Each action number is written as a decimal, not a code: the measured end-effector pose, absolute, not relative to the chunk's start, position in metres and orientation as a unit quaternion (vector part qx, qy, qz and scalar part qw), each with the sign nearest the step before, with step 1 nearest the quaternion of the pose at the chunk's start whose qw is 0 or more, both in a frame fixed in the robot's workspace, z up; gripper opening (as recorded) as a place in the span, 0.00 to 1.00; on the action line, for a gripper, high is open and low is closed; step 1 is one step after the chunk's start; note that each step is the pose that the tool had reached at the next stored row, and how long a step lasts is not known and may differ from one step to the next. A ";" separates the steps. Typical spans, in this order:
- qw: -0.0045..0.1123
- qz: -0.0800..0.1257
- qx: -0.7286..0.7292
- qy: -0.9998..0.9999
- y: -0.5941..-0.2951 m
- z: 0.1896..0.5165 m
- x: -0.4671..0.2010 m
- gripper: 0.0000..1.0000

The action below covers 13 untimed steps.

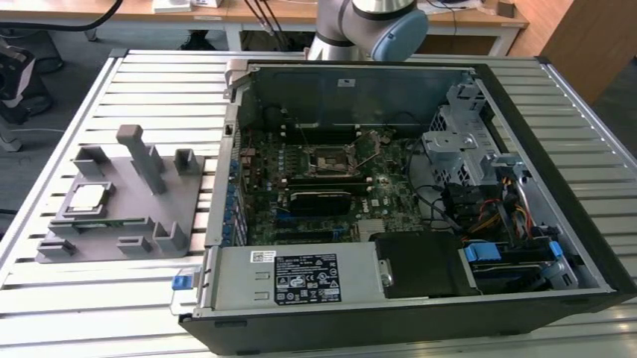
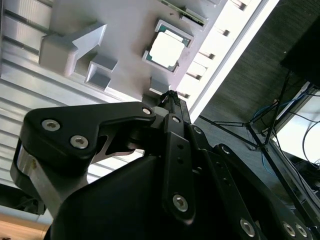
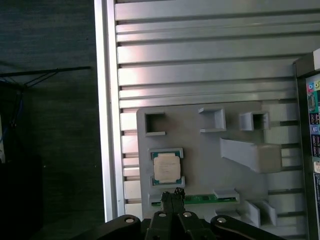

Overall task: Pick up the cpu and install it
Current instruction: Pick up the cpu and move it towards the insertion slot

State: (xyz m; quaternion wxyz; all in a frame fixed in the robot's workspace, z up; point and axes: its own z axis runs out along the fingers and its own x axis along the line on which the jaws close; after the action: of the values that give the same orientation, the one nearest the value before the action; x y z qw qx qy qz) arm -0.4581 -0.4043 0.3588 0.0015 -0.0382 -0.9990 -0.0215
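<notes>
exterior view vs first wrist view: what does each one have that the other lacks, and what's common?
Exterior view: green motherboard with its black-framed square socket, plus the grey-and-blue arm joint.
First wrist view: black gripper, jaws together, close to the chip.
Both: silver-topped square cpu resting on the grey moulded fixture, on the slatted aluminium table.

An open computer case (image 1: 557,171) lies on its side on a slatted metal tabletop (image 1: 149,298), showing a green motherboard (image 1: 264,160), a labelled power supply (image 1: 298,277), a silver drive cage (image 1: 458,145) and yellow and orange cables (image 1: 490,218). Toward the exterior view's left, just beside the case, sits a grey holder plate (image 1: 110,212) with upright blocks. A green memory stick (image 3: 202,199) lies in one of its slots. A wooden desk (image 1: 279,13) stands behind.
</notes>
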 end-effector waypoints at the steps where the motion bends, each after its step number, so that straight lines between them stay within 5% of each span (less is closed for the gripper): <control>1: 0.002 -0.021 -0.038 -0.999 -0.404 0.359 -0.458 0.12; 13: 0.004 -0.021 -0.038 -0.999 -0.405 0.353 -0.459 0.12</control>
State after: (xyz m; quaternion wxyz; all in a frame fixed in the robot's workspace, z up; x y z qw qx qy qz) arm -0.4588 -0.4049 0.3529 0.0040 -0.0383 -0.9990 -0.0214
